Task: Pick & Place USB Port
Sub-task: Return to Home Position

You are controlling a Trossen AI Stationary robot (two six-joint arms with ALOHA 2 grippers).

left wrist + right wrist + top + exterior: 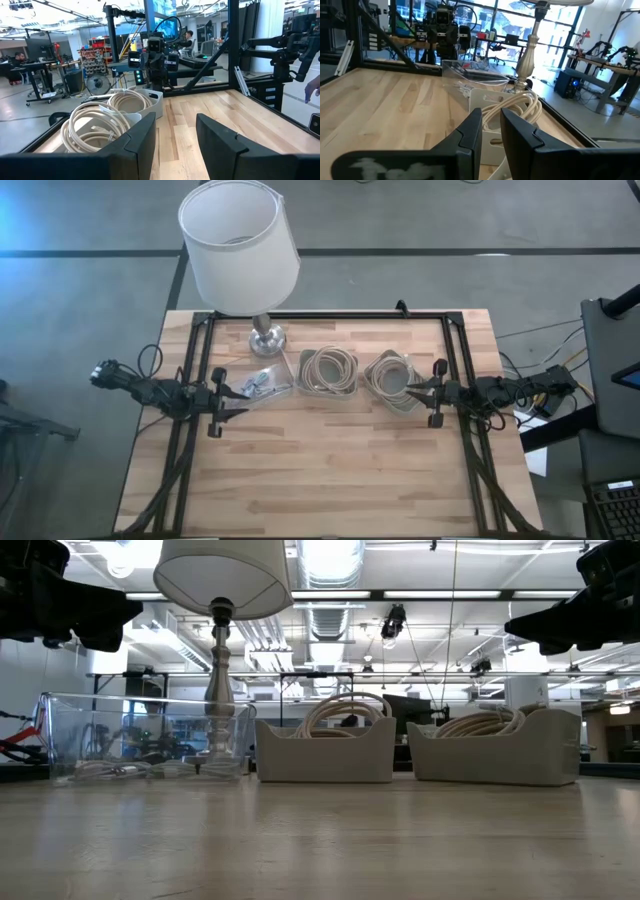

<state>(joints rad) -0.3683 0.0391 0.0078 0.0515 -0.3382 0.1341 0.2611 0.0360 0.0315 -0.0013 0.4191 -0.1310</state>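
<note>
Dark fingers (140, 142) of the left gripper (175, 122) stand apart, with bare wood showing between them and nothing held. It hangs above the left side of the bench (330, 470), pointing inward, just beside the clear bin (60, 740). The right gripper (491, 114) mirrors it over the right side. Its fingers are parted by a narrower gap and it is also empty, with its tips close to the right light brown bin (495, 758). In the low view both arms sit high, clear of the wood.

Between the two grippers three containers stand in a row toward the back of the bench. The clear bin holds a few small connector pieces (262, 383), too small to tell apart. Next to it is the left light brown bin (325, 758), which holds a beige cable coil (328, 368). The right light brown bin carries a second cable coil (390, 375). Both coils rise above their bins' rims.

Behind the clear bin a lamp (238, 240) with a white shade stands upright on its metal base (267, 337).
</note>
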